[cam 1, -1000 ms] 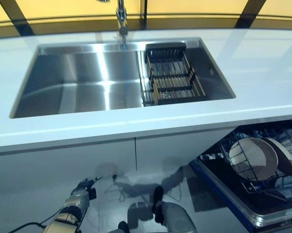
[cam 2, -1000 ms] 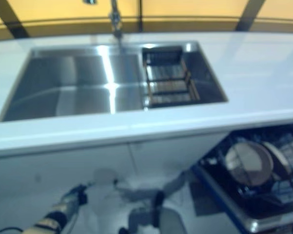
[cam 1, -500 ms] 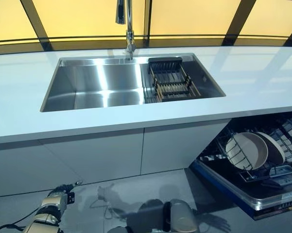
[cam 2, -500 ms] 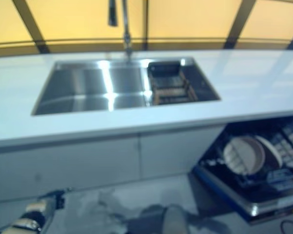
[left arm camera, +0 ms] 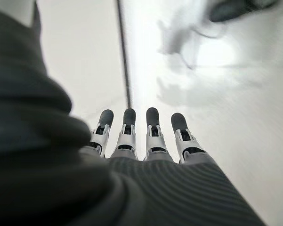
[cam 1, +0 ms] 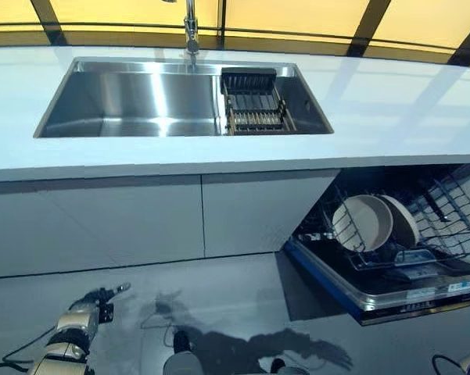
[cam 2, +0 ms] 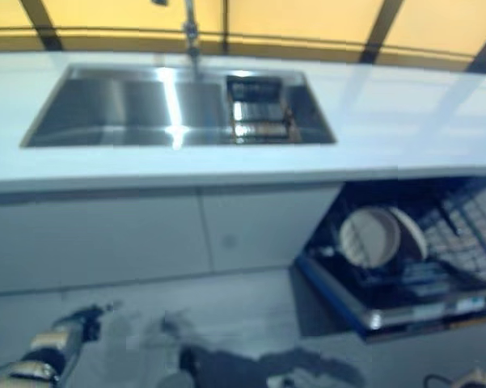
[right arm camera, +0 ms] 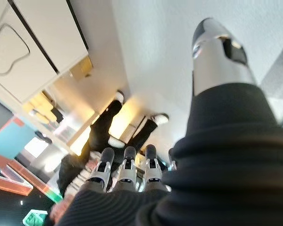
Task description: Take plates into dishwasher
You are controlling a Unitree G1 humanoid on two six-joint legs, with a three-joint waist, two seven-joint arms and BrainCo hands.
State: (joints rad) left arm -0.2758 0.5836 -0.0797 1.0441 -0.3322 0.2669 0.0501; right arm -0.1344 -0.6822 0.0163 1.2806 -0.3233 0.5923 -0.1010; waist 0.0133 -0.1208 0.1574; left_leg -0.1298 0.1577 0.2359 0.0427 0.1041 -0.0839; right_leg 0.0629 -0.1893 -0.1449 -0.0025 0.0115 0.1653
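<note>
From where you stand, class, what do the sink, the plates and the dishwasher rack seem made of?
Sink: brushed stainless steel, judging by streaky highlights. Plates: probably glazed ceramic, cream and smooth. Dishwasher rack: thin dark wire, likely coated metal.

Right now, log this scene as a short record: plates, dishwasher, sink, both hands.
plates: two plates stand on edge in the dishwasher rack
dishwasher: open, rack pulled out below the counter
sink: steel sink holds only a dark drying rack at its right end
left hand: left hand low over the floor, fingers straight, holding nothing
right hand: right hand fingers straight, holding nothing
</note>
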